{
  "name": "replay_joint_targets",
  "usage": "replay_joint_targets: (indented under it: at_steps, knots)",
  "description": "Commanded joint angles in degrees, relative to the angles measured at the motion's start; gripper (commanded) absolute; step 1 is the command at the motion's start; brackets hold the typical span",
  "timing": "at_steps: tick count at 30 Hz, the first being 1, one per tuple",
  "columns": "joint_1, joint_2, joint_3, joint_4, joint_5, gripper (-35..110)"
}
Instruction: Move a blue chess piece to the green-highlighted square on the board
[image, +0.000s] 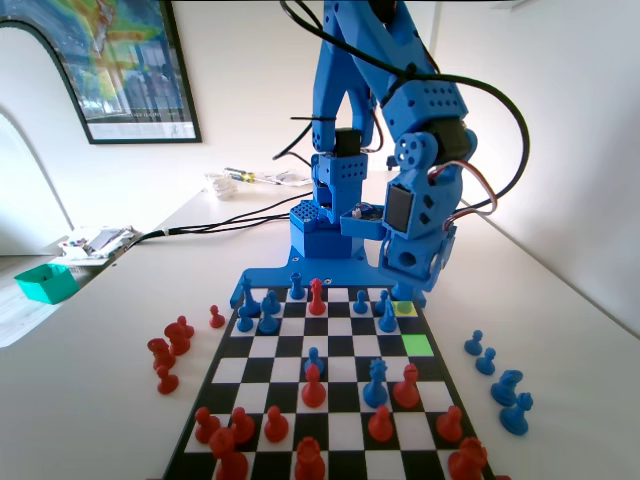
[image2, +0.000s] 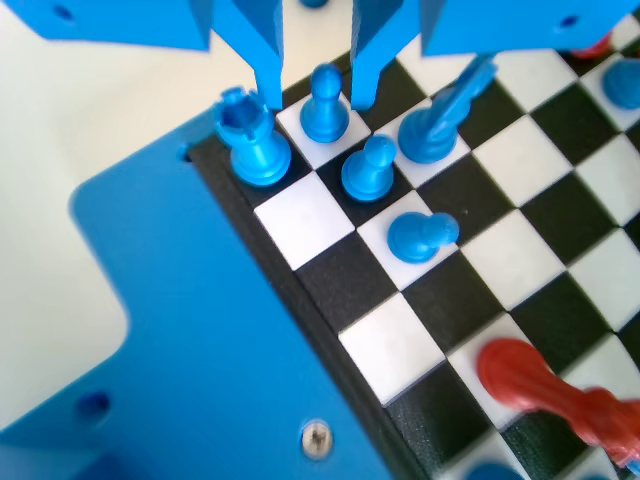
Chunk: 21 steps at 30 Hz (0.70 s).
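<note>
In the wrist view a small blue pawn (image2: 325, 105) stands on a white square near the corner of the board (image2: 505, 262). My gripper (image2: 314, 98) is open, with one jaw on each side of the pawn and neither visibly pressing it. In the fixed view the gripper (image: 405, 287) hangs low over the yellow square (image: 405, 309) at the far right of the board (image: 336, 346). The green-highlighted square (image: 417, 345) lies two squares nearer the camera and has nothing on it.
A blue rook (image2: 252, 140), two more blue pawns (image2: 368, 168) and a taller blue piece (image2: 440, 120) crowd close around the gripper. A red piece (image2: 560, 395) stands farther along. Captured blue pieces (image: 497, 375) lie right of the board and red ones (image: 170, 352) lie left.
</note>
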<state>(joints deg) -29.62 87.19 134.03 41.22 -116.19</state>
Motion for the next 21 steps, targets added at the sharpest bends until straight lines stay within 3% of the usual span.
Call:
replay_joint_targets:
  at_steps: [1,21]
  knots:
    - [-0.4,0.9,1.1,-1.0,-0.5,12]
    - [-0.7,0.4,1.1,-2.5,-1.1,1]
